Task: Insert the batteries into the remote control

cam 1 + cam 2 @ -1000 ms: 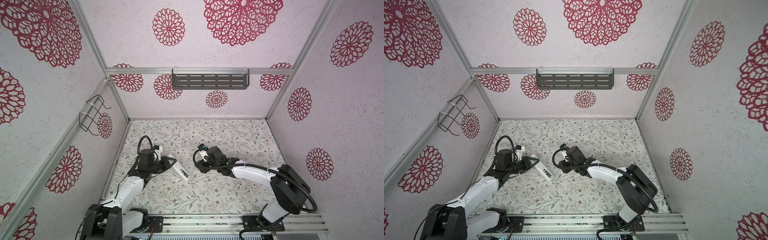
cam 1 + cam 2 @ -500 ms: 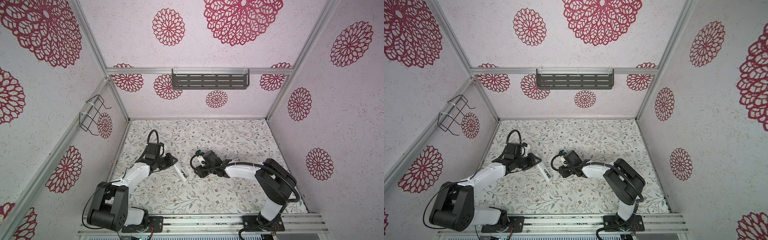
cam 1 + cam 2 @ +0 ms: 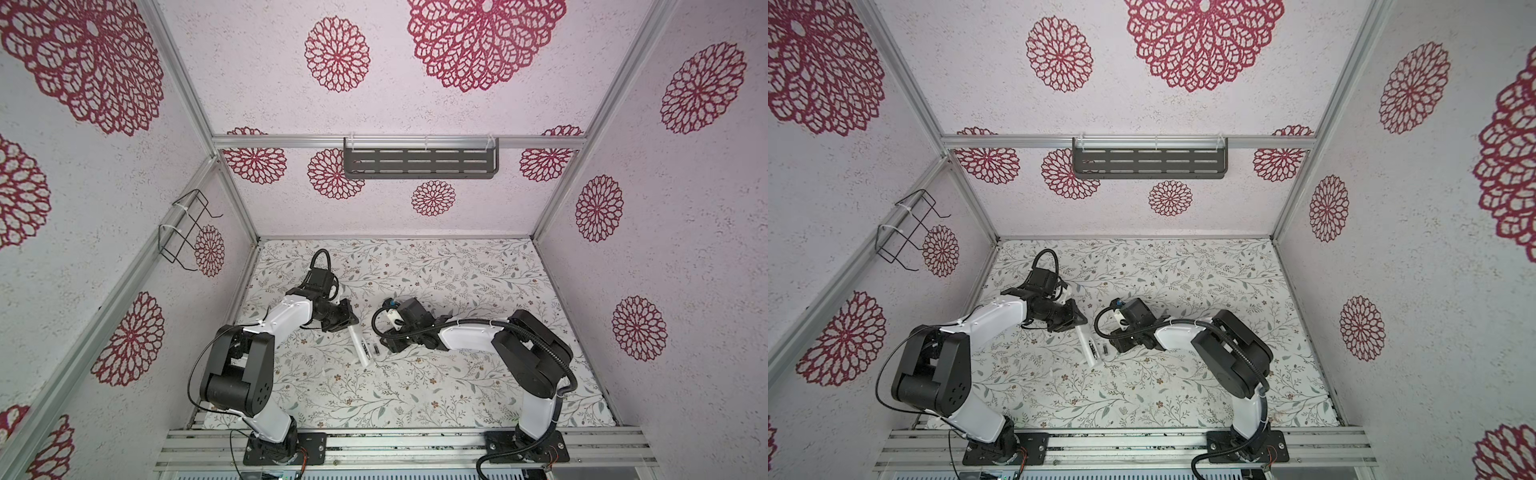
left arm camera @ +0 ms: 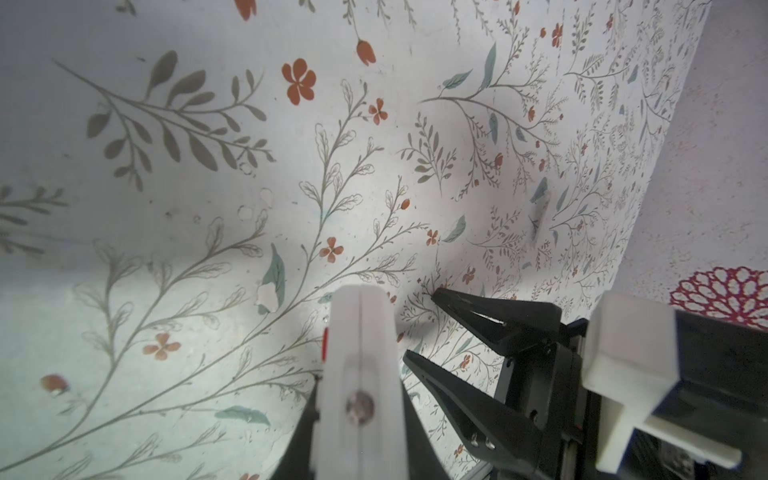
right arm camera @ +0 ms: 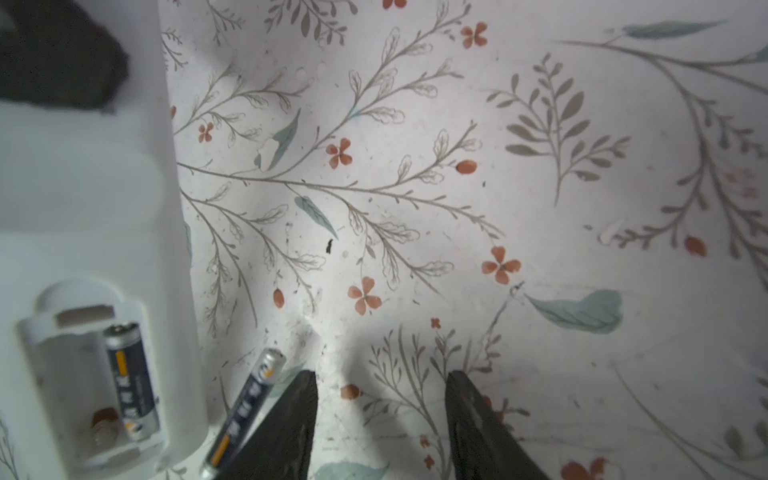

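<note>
The slim white plastic remote control (image 5: 83,187) has its back turned up and its battery compartment (image 5: 70,374) uncovered. One small dark cylindrical battery with silvery ends, the seated battery (image 5: 131,382), lies in one slot. The slot next to it holds only a coiled spring contact.

A second like cylinder, the loose battery (image 5: 245,411), lies on the floral-printed table (image 5: 498,166) just beside the remote control's compartment end. It is angled away from the remote control's long edge. In both top views it shows as a tiny dark mark (image 3: 376,348) between the white bar (image 3: 360,348) and the black right gripper.

The right gripper (image 5: 380,376) sits low over the table with its jaws apart and only bare table between them. The loose battery lies outside that gap, along the outer side of one finger (image 5: 282,424). I cannot tell whether the two touch.

The black left gripper (image 4: 359,399) is clamped on the remote control's other end, with a dark finger pressed on each side of the white body. In a top view the left gripper (image 3: 348,322) is at the remote control's far end, and the bar slants from there towards the near edge of the table. I cannot tell whether its free end rests on the table.
</note>
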{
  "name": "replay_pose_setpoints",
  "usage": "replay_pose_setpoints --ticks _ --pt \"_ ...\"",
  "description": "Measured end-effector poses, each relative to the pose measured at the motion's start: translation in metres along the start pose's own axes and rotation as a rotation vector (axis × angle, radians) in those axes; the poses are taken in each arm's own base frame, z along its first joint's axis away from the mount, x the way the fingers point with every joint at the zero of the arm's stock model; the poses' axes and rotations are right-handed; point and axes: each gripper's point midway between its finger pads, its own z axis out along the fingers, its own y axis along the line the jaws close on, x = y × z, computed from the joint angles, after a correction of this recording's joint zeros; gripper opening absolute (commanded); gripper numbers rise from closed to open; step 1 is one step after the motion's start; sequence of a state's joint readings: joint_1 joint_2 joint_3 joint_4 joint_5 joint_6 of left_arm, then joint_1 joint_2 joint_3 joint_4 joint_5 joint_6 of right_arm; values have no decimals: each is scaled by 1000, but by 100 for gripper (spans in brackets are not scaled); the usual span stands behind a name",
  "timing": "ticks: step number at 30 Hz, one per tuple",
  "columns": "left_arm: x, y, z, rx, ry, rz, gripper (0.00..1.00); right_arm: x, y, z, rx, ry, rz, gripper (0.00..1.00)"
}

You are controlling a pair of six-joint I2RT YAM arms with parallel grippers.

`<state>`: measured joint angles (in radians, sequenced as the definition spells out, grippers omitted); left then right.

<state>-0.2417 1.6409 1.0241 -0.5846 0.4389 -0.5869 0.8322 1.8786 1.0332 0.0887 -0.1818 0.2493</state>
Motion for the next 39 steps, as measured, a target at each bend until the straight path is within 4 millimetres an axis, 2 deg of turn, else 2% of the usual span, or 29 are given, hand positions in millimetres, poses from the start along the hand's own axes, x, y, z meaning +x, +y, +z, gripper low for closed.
replay_pose_setpoints --ticks 10,17,22,27,31,34,39 --pt "12 10 -3 -48 42 -6 0 -5 -2 3 -1 0 -6 53" --pt "8 10 -22 -54 -13 29 0 0 -7 -1 29 31 4 52" --pt "9 12 -33 -45 -47 38 0 9 -22 -12 120 51 27 51" --pt "16 16 -33 -41 -42 36 0 23 -34 -32 188 45 43 52" --pt "19 17 -31 -35 -37 36 0 21 -40 -48 228 16 43 52" --pt "18 16 -31 -28 -40 40 0 17 -45 -52 252 2 55 52" --pt "17 15 -31 -19 -44 43 0 26 -51 -54 274 31 73 49"
